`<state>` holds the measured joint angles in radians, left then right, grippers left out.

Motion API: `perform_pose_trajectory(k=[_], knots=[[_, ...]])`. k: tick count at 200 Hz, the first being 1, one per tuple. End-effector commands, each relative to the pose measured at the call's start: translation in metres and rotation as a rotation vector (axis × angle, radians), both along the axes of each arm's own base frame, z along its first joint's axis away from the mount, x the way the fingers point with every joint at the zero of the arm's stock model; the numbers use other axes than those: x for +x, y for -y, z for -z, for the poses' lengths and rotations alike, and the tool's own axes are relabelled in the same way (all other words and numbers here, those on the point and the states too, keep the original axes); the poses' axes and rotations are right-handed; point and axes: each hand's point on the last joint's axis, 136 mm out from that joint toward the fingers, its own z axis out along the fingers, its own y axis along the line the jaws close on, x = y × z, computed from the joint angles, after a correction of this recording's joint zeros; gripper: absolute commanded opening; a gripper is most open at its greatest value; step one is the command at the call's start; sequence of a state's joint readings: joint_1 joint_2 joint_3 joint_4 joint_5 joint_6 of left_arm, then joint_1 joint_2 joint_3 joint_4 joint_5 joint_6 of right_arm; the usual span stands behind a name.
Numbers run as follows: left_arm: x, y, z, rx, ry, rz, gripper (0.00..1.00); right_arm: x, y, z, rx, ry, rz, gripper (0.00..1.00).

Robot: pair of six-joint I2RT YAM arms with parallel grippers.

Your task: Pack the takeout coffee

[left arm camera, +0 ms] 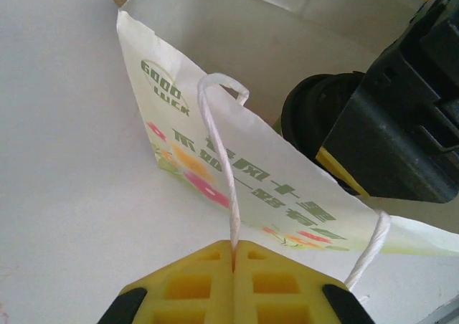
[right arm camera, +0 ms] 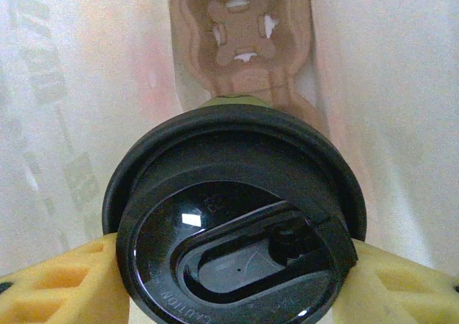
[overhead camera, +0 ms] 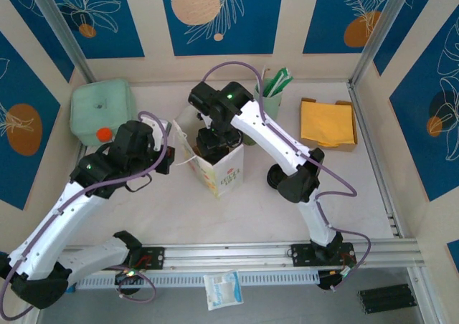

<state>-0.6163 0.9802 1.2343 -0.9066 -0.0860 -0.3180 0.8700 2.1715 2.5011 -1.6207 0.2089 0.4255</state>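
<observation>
- Top view: the bag (overhead camera: 219, 172) stands upright in the middle of the table (overhead camera: 344, 195), mouth up. The left gripper (overhead camera: 166, 153) sits at the bag's left edge. The right gripper (overhead camera: 215, 141) reaches down into the mouth from the far side.
- Left wrist: the left gripper (left arm camera: 233, 251) is pinched tight on the bag's string handle (left arm camera: 217, 141). It looks to be drawing that wall outward so the mouth gapes. The black body of the right gripper (left arm camera: 401, 116) stands in the opening.
- Right wrist: the right gripper (right arm camera: 233, 267) grips the cup (right arm camera: 237, 224), jaws part-way apart, with a yellow finger (right arm camera: 57, 284) on each side just under the black lid.
- The cup is inside the bag, between its white walls, above the brown carrier (right arm camera: 244, 44) on the bag's floor. I cannot tell whether the cup touches the carrier yet.
- Progress, as I judge it: the bag is held open, and the cup is gripped and brought inside.
- Left to do: seat the cup in a carrier well, release it, draw the right arm out, then let go of the handle.
</observation>
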Motion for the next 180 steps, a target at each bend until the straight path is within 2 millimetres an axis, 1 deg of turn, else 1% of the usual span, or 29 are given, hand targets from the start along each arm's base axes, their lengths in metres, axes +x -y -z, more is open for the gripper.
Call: perform_pose_trajectory(k=[1,33,122,180], knots=[[0.001,-0.003,-0.006,0.025,0.011,0.009,0.00,-0.027,0.030,0.013,-0.132,-0.138,-0.011,0.56],[0.003,-0.001,-0.005,0.036,0.013,0.023,0.00,-0.027,0.034,0.019,-0.168,-0.138,-0.010,0.56],[0.004,0.000,-0.003,0.041,0.015,0.031,0.00,-0.028,0.043,0.028,-0.251,-0.113,-0.027,0.55],[0.004,0.001,-0.001,0.037,0.009,0.033,0.00,-0.031,0.037,0.038,-0.280,-0.121,-0.046,0.55]])
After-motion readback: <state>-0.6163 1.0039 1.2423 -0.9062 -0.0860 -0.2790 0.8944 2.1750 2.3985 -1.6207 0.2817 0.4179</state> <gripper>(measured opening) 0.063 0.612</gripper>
